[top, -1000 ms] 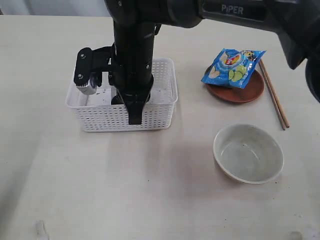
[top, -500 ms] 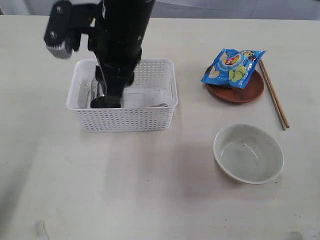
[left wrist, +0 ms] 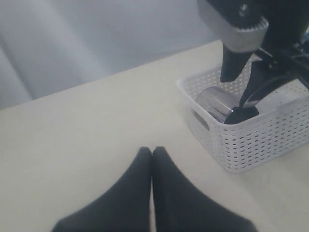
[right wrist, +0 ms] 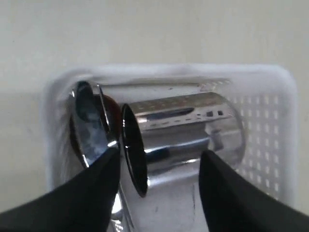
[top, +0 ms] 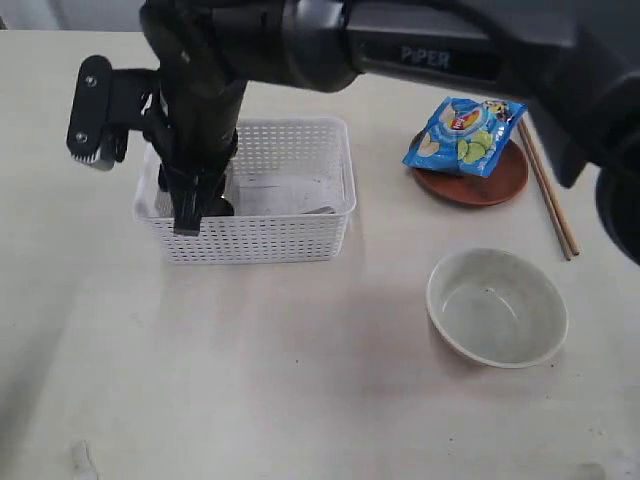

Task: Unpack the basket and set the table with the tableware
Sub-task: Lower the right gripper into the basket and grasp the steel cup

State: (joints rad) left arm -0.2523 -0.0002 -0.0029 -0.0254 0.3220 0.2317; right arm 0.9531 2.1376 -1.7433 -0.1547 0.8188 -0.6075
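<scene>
Now the steel cup's turn: unpacking is part done.
At the left, the left gripper (left wrist: 151, 151) hangs over the bare table (top: 300, 400), fingers pressed together on nothing. Over the white lattice basket (top: 260, 240) the right gripper (right wrist: 159, 152) (its arm reaches across from the right) is still moving, part open, its fingers not yet around the steel cup (right wrist: 188, 130), which lies on its side at the basket's left end. The next move, I judge, is to bring the fingers around the cup, close on it and lift it clear of the wall. Further right, the reddish-brown plate (top: 490, 185) under a blue snack bag (top: 465, 135), the chopsticks (top: 548, 195) and the bowl (top: 497, 305) are out on the table.
</scene>
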